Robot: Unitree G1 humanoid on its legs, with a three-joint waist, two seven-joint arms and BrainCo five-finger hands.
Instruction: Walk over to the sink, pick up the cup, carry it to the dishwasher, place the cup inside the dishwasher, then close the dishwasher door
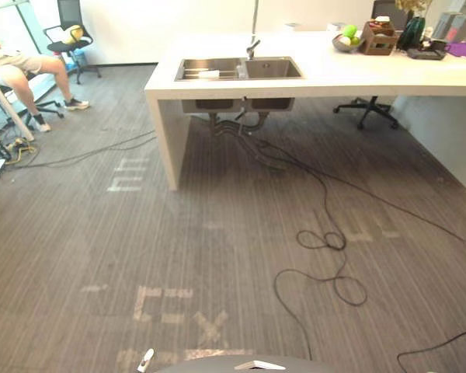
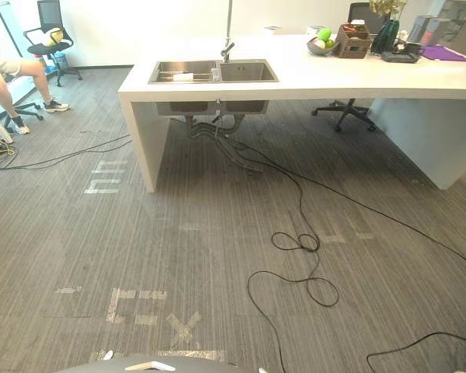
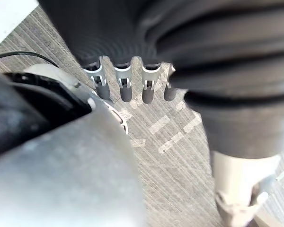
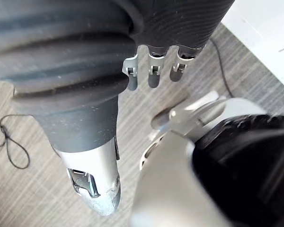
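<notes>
- The sink (image 1: 239, 68) is in the upper middle of the left eye view. It is set into a long white counter (image 1: 357, 78), with a faucet (image 1: 252, 48) standing behind the basins.
- A pale thing (image 1: 207, 74) lies in the sink's left basin. It is too small for me to tell whether it is the cup.
- A wide stretch of grey carpet (image 1: 217, 233) keeps the sink well apart from both hands.
- The left hand (image 3: 124, 87) hangs down toward the carpet, fingers straight and side by side, thumb set apart. It holds nothing.
- The right hand (image 4: 153, 75) hangs the same way, fingers relaxed and straight, with nothing in its grasp.
- Pale tape marks (image 1: 163, 303) lie on the carpet in the lower middle of the left eye view.
- On the counter at the upper right stands a bowl of green fruit (image 1: 346, 39).
- At the upper left a person (image 1: 15, 70) sits, with an office chair (image 1: 71, 35) just beyond.
</notes>
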